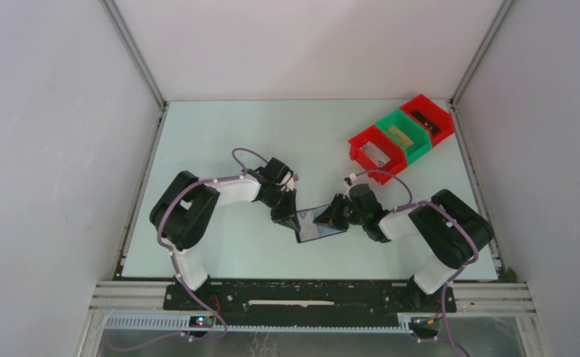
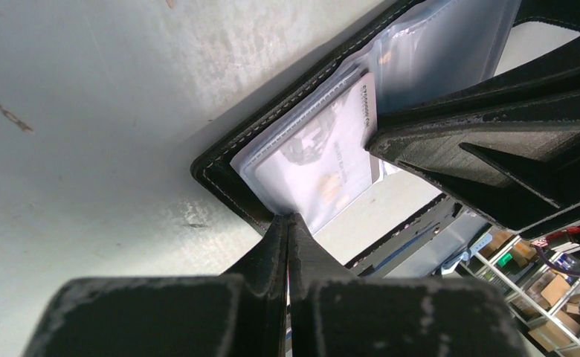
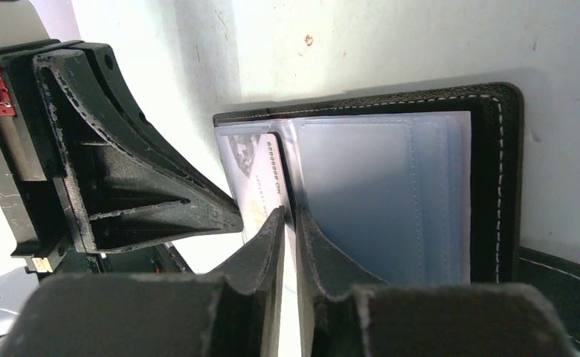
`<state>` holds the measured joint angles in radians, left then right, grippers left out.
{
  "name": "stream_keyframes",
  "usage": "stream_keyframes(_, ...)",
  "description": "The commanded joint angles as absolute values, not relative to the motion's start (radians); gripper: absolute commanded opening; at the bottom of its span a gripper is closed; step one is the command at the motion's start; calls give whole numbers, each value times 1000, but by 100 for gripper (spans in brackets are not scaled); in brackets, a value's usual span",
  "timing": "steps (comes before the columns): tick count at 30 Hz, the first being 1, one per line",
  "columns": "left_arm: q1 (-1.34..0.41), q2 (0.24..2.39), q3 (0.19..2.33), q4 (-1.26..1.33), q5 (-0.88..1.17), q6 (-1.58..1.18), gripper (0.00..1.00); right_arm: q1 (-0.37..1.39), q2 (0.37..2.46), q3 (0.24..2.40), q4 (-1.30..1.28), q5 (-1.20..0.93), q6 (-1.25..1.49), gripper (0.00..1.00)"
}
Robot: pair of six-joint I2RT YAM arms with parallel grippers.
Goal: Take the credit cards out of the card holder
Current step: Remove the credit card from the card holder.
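The black card holder (image 1: 321, 224) lies open on the table between both grippers. In the right wrist view its black cover (image 3: 495, 178) frames grey-blue clear sleeves (image 3: 376, 193), and a pale credit card (image 3: 261, 175) with printed digits sits in the left sleeve. My right gripper (image 3: 288, 217) is shut on that card's edge, its jaws a hair apart with the pale sheet between them. My left gripper (image 2: 287, 220) is shut on the corner of the clear sleeve that holds the same card (image 2: 317, 152). The black cover (image 2: 220, 175) shows behind it. Any other cards are hidden.
Three small bins stand in a row at the back right: red (image 1: 376, 153), green (image 1: 404, 135) and red (image 1: 427, 117). White walls close in the table on three sides. The two grippers (image 1: 291, 214) (image 1: 333, 216) are almost touching over the holder.
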<state>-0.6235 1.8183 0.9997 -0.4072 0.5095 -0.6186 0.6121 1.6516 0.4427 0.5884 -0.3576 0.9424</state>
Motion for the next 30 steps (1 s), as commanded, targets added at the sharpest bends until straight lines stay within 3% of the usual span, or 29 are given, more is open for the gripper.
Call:
stream_keyframes(1,-629,1869,1048,-278,433,-592,0,672,1700,463,527,-471,922,11)
stream_keyframes(3,-628,1869,1049,-278,431,-592,0,673,1700,463,531,-476,921,0)
stream_keyframes(22,-621,1861,1045,-308,408,-571,0,604,1503,435,375,-417,833,0)
stream_keyframes(30,-621,1857,1051,-306,421,-570,0,574,1473,386,447,-464,860,0)
